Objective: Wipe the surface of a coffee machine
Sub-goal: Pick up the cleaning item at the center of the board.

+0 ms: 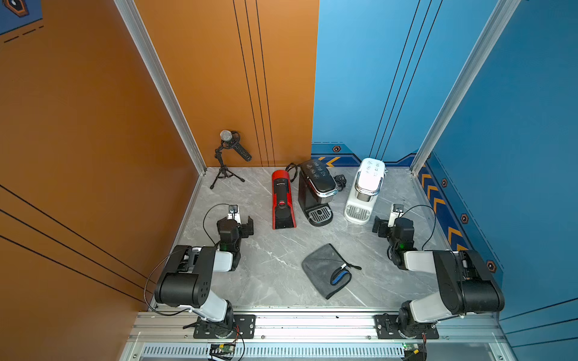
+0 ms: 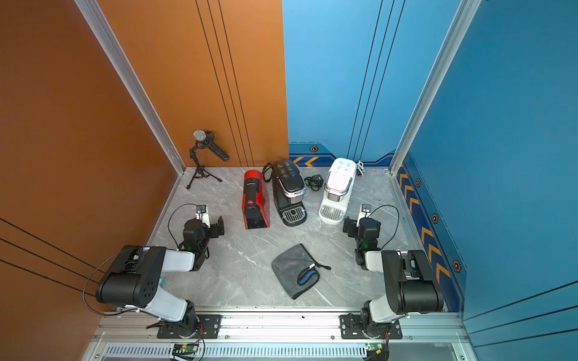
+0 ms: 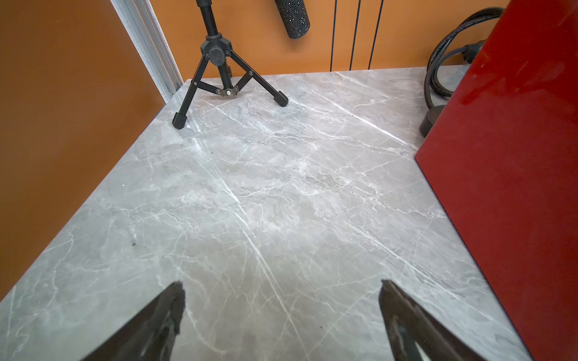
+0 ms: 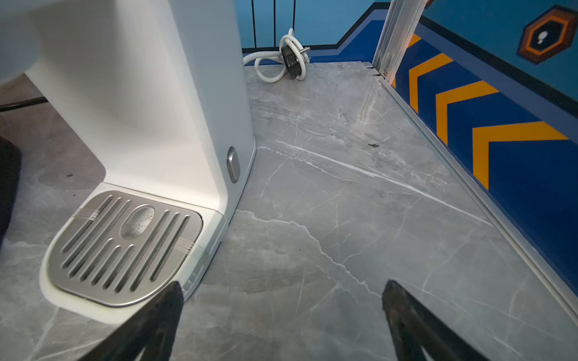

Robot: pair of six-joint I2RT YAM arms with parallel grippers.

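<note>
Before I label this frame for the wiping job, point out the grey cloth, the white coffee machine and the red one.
grey cloth (image 1: 319,266): in a top view, its plain middle.
white coffee machine (image 1: 370,178): in a top view, its lid.
red coffee machine (image 1: 281,189): in a top view, its dark top strip.

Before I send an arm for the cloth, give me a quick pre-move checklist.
1. Left claw open and empty: ok.
2. Right claw open and empty: ok.
3. Grey cloth lying free on the table, nothing pinning it: ok.
4. Blue-and-black loop on the cloth, attached or loose: cannot tell.
5. Red machine, black machine and white machine upright: ok.
6. Cloth in a claw, ready to wipe: not ok.
</note>
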